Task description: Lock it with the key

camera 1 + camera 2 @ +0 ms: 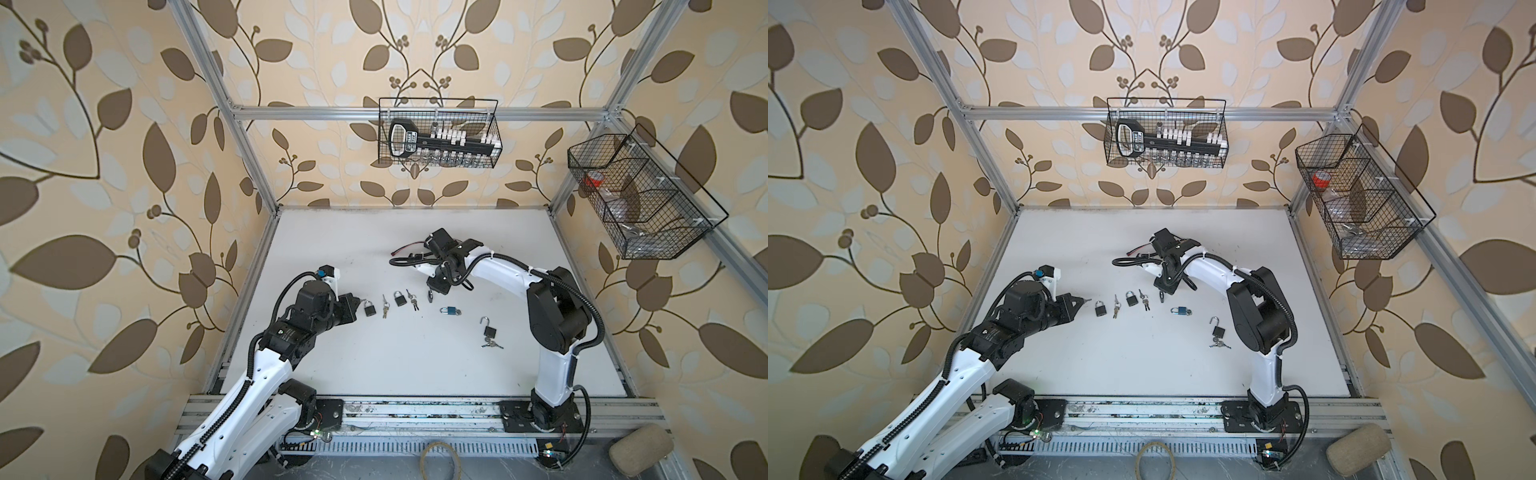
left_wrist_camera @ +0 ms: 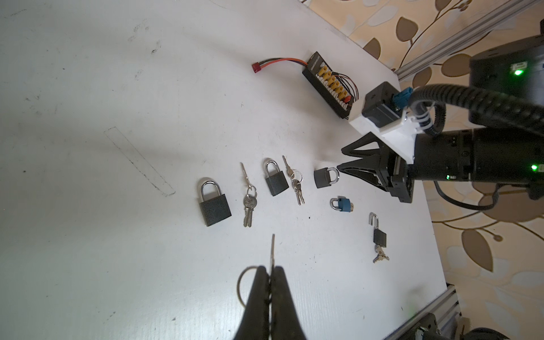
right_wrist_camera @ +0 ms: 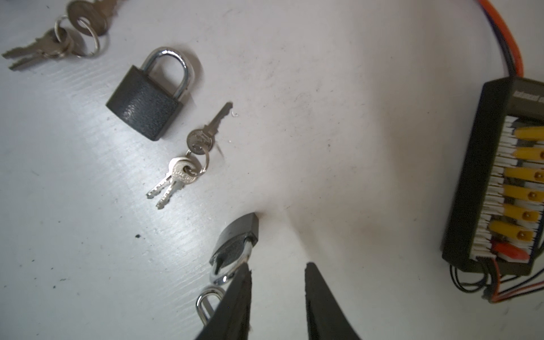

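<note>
A robotics lab test cell: leaf wallpaper (image 1: 104, 166) only lines the walls behind a bare aluminium frame (image 1: 374, 112). Two arms (image 1: 266, 374) are bolted to a rail (image 1: 415, 409) at a white table (image 1: 374, 374), where padlocks (image 1: 368, 308) and keys (image 1: 385, 309) lie in a row. Wire baskets (image 1: 436, 99) hang from the frame.

readable text: none | board (image 3: 497, 123) print: blurred | basket (image 1: 438, 100) label: blurred

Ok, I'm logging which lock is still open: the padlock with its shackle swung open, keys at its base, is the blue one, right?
Not quite. The padlock with the swung-open shackle, with the keys at its base, is black, not blue. The blue padlock is a separate lock lying apart from it. The left wrist view shows both.
</note>
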Robot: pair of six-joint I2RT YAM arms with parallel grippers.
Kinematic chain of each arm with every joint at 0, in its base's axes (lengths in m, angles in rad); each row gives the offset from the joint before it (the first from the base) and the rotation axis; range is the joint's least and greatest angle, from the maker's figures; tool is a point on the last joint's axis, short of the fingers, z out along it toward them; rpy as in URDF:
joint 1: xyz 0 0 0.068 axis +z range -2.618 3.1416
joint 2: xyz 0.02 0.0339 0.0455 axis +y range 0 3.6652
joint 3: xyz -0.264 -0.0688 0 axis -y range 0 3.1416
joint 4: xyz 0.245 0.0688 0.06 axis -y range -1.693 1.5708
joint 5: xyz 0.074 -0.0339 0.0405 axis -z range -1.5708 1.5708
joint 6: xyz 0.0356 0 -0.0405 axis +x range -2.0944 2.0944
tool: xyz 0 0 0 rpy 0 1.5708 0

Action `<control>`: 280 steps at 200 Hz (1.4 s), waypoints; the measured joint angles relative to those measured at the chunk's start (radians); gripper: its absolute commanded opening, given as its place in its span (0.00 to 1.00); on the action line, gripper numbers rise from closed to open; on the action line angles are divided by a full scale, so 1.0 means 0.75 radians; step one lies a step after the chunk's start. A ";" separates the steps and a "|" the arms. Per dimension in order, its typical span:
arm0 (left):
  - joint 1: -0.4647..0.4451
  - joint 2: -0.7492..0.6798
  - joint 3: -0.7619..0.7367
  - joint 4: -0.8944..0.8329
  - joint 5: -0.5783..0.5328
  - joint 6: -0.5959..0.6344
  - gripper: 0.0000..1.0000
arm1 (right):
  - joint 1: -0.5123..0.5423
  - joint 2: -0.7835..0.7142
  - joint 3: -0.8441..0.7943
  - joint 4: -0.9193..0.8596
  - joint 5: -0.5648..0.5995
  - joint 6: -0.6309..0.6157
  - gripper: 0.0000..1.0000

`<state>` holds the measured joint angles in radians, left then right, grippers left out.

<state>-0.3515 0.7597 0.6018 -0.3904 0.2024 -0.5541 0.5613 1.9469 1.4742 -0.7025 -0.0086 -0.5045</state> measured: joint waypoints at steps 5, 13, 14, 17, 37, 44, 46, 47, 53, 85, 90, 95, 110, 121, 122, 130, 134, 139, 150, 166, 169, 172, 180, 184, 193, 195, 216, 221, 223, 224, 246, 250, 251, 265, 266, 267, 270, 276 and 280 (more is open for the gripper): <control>0.000 0.000 -0.001 0.001 -0.001 0.000 0.00 | 0.000 0.000 -0.001 0.004 -0.001 0.007 0.32; 0.000 -0.001 -0.002 0.000 -0.001 -0.001 0.00 | 0.000 0.000 -0.001 0.011 -0.001 0.014 0.32; 0.000 -0.001 -0.002 -0.001 -0.001 0.000 0.00 | 0.000 0.000 -0.001 0.012 0.000 0.015 0.32; 0.000 -0.001 -0.003 -0.002 -0.001 -0.001 0.00 | 0.000 0.000 -0.002 0.016 0.002 0.019 0.32; 0.000 -0.001 -0.003 -0.002 -0.001 -0.001 0.00 | -0.003 -0.006 -0.031 0.056 0.017 0.052 0.32; 0.000 -0.001 -0.003 -0.002 0.000 0.000 0.00 | -0.005 -0.013 -0.052 0.070 0.029 0.071 0.32; 0.000 -0.001 -0.003 -0.002 0.000 0.000 0.00 | -0.006 -0.015 -0.059 0.073 0.035 0.078 0.32; 0.000 -0.001 -0.003 -0.002 0.000 0.000 0.00 | -0.006 -0.017 -0.063 0.075 0.039 0.081 0.32; 0.000 0.000 -0.003 -0.002 0.003 0.002 0.00 | -0.009 -0.025 -0.082 0.080 0.052 0.095 0.32; 0.000 0.027 -0.003 0.007 0.066 0.013 0.00 | -0.025 -0.090 -0.191 0.098 0.101 0.165 0.32; 0.000 0.033 -0.003 0.010 0.072 0.014 0.00 | -0.026 -0.103 -0.213 0.105 0.098 0.171 0.32; 0.000 0.038 -0.003 0.011 0.078 0.015 0.00 | -0.027 -0.117 -0.235 0.113 0.092 0.177 0.32; 0.000 0.040 -0.003 0.017 0.086 0.017 0.00 | -0.027 -0.152 -0.292 0.133 0.066 0.191 0.36; 0.000 0.039 -0.003 0.023 0.095 0.017 0.00 | -0.025 -0.164 -0.319 0.146 0.045 0.200 0.42; 0.000 0.039 -0.003 0.023 0.096 0.017 0.00 | -0.025 -0.164 -0.321 0.149 0.044 0.201 0.43; 0.000 0.039 -0.003 0.025 0.103 0.017 0.00 | -0.025 -0.164 -0.330 0.159 0.031 0.210 0.44; 0.000 0.039 -0.003 0.026 0.104 0.017 0.00 | -0.025 -0.164 -0.335 0.167 0.022 0.211 0.44; 0.000 0.039 -0.003 0.026 0.104 0.017 0.00 | -0.024 -0.164 -0.339 0.173 0.014 0.218 0.44; 0.000 0.039 -0.003 0.026 0.105 0.017 0.00 | -0.024 -0.164 -0.341 0.186 0.000 0.219 0.44; 0.000 0.036 -0.003 0.026 0.105 0.017 0.00 | -0.023 -0.164 -0.341 0.216 -0.014 0.224 0.44; 0.000 0.035 -0.003 0.026 0.104 0.017 0.00 | -0.023 -0.164 -0.341 0.220 -0.014 0.224 0.44; 0.000 0.034 -0.003 0.026 0.104 0.017 0.00 | -0.023 -0.164 -0.341 0.225 -0.015 0.225 0.44; 0.000 0.031 -0.003 0.026 0.104 0.017 0.00 | -0.023 -0.164 -0.341 0.235 -0.016 0.228 0.44; 0.000 0.030 -0.003 0.026 0.104 0.017 0.00 | -0.023 -0.164 -0.341 0.241 -0.017 0.229 0.44; 0.000 0.025 -0.003 0.026 0.104 0.017 0.00 | -0.023 -0.164 -0.341 0.255 -0.021 0.234 0.44; 0.000 0.024 -0.003 0.026 0.104 0.017 0.00 | -0.023 -0.164 -0.341 0.257 -0.023 0.234 0.44; 0.000 0.022 -0.003 0.026 0.104 0.017 0.00 | -0.023 -0.164 -0.341 0.284 -0.043 0.245 0.44; 0.000 0.022 -0.004 0.026 0.104 0.016 0.00 | -0.023 -0.164 -0.341 0.289 -0.050 0.249 0.44; 0.000 0.022 -0.004 0.026 0.104 0.017 0.00 | -0.023 -0.164 -0.341 0.291 -0.053 0.249 0.44; 0.000 0.022 -0.004 0.026 0.104 0.016 0.00 | -0.023 -0.164 -0.341 0.291 -0.054 0.249 0.44; 0.000 0.022 -0.004 0.026 0.104 0.016 0.00 | -0.023 -0.164 -0.341 0.307 -0.085 0.259 0.44; 0.000 0.022 -0.004 0.026 0.104 0.017 0.00 | -0.023 -0.163 -0.341 0.310 -0.090 0.259 0.44; 0.000 0.022 -0.004 0.026 0.104 0.017 0.00 | -0.023 -0.163 -0.341 0.310 -0.090 0.259 0.44; 0.000 0.022 -0.004 0.026 0.104 0.016 0.00 | -0.023 -0.163 -0.341 0.315 -0.100 0.263 0.44; 0.000 0.022 -0.004 0.026 0.104 0.017 0.00 | -0.023 -0.163 -0.341 0.315 -0.101 0.264 0.44; 0.000 0.022 -0.004 0.026 0.104 0.017 0.00 | -0.023 -0.163 -0.341 0.316 -0.102 0.264 0.44; 0.000 0.022 -0.004 0.026 0.104 0.016 0.00 | -0.023 -0.163 -0.341 0.316 -0.104 0.264 0.44; 0.000 0.022 -0.004 0.026 0.104 0.017 0.00 | -0.023 -0.163 -0.341 0.317 -0.105 0.264 0.44; 0.000 0.022 -0.004 0.026 0.104 0.017 0.00 | -0.023 -0.163 -0.341 0.318 -0.107 0.266 0.44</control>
<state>-0.3515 0.7761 0.5991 -0.3710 0.2802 -0.5415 0.5442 1.8244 1.2182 -0.4637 -0.0887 -0.3054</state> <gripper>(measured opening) 0.048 0.441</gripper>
